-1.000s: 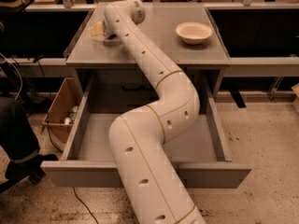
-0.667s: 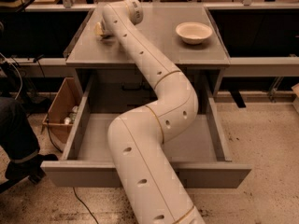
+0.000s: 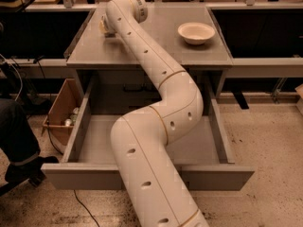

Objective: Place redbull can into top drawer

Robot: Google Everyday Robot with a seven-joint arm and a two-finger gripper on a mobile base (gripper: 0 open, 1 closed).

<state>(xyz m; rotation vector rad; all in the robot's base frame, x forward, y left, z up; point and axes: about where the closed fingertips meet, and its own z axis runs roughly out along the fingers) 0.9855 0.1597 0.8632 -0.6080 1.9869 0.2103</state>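
My gripper (image 3: 103,27) is at the far left of the cabinet top (image 3: 156,46), mostly hidden behind my own white arm (image 3: 156,74), which reaches over the open drawer. The redbull can is not visible; the arm's end covers the spot where the gripper is. The top drawer (image 3: 75,176) is pulled out wide below the cabinet top. The part of its flat grey floor (image 3: 97,143) that shows beside my arm holds nothing.
A round cream bowl (image 3: 196,32) stands on the right of the cabinet top. A cardboard box (image 3: 59,109) with small items sits on the floor left of the drawer. A person's leg and shoe (image 3: 18,143) are at the far left. Light wooden desks run behind.
The arm's end has shifted a little farther back on the left side of the cabinet top, and less of the gripper shows now. The bowl and drawer have not moved.
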